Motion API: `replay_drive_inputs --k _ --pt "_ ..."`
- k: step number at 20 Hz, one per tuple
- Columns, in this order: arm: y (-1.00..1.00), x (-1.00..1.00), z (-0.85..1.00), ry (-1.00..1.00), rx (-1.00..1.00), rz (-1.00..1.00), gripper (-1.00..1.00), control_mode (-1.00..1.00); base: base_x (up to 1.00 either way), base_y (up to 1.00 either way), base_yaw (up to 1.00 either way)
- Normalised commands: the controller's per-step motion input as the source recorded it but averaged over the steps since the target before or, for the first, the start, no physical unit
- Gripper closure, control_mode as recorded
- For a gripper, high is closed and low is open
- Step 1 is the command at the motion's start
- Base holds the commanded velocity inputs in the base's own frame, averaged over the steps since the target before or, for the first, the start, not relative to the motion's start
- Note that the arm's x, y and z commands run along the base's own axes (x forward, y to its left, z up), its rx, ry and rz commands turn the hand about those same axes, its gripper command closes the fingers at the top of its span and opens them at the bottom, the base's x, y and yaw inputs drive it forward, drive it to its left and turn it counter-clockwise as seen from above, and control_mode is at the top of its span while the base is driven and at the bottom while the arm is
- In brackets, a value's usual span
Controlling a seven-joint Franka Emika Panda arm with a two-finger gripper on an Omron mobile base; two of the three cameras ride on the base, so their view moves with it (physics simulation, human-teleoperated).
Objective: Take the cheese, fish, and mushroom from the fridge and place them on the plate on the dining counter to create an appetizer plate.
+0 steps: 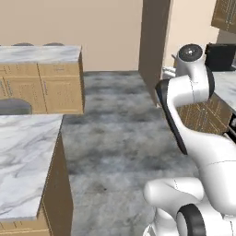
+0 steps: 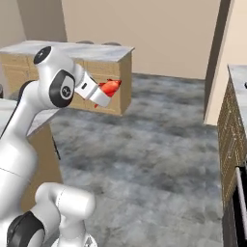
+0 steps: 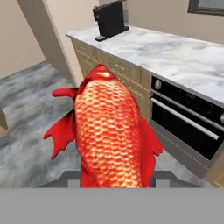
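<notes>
You have the small bright red-orange fish with spiky fins clamped in the two-finger gripper. In the hand view the scaled body rises from between the jaws at 6 o'clock and runs up past the middle of the picture, its fins flaring out toward 9 o'clock and 3 o'clock. The jaws are closed on the fish's lower end and the finger tips themselves are hidden behind it.

In the right base view you see the fish as a small red shape at the end of the white arm, at about 10 o'clock from the middle, held in the air above the mottled grey floor. Behind it stands a tan wood counter with a white-grey marble top.

In the left base view the white arm bends upward at 3 o'clock. A marble-topped counter with tan wood sides lies at 8 o'clock, and another sits at 10 o'clock.

Past the fish in the hand view, a marble wall counter runs from 12 o'clock to 3 o'clock. A black boxy appliance stands on it at 12 o'clock, and a black built-in oven with a silver bar handle sits below it at 3 o'clock.
</notes>
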Motion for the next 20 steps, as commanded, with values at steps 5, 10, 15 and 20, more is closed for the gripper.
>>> replay_drive_inputs --k 5,10,15,20 --pt "0.00 0.00 0.00 0.00 0.00 0.00 1.00 1.00 1.00 -0.63 0.49" --pt "0.00 0.00 0.00 0.00 0.00 0.00 1.00 1.00 1.00 -0.70 0.46" --pt "0.00 0.00 0.00 0.00 0.00 0.00 1.00 1.00 1.00 -0.87 0.43" --pt "0.00 0.00 0.00 0.00 0.00 0.00 1.00 1.00 1.00 -0.92 0.43"
